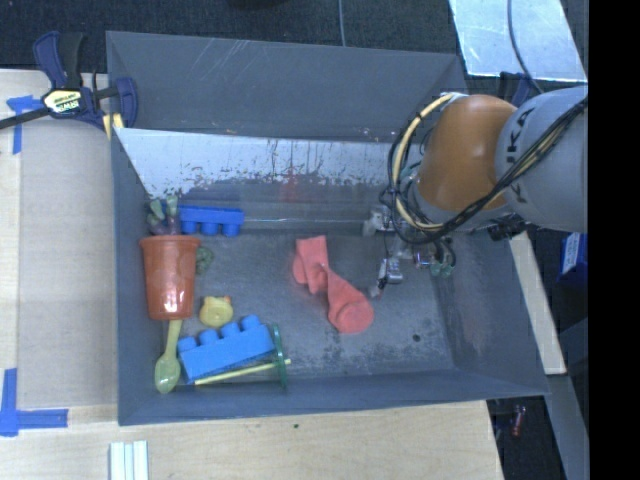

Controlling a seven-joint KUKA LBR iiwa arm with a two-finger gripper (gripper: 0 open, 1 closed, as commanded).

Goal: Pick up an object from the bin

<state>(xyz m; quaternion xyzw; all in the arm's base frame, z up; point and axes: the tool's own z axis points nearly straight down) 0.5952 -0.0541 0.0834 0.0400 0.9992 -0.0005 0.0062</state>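
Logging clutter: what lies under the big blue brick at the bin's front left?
A thin yellow-green stick pokes out along the front edge of the blue brick, its green end at the right. Whether anything else lies beneath, the brick hides.

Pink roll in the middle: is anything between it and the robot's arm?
Nothing visible. Only bare bin floor separates the pink roll from the arm's tip; the other toys lie heaped at the left.

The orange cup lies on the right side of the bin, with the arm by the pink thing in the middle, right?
Not quite. The camera view shows the orange cup on the left side of the bin, not the right. The end effector is indeed by the pink thing in the middle.
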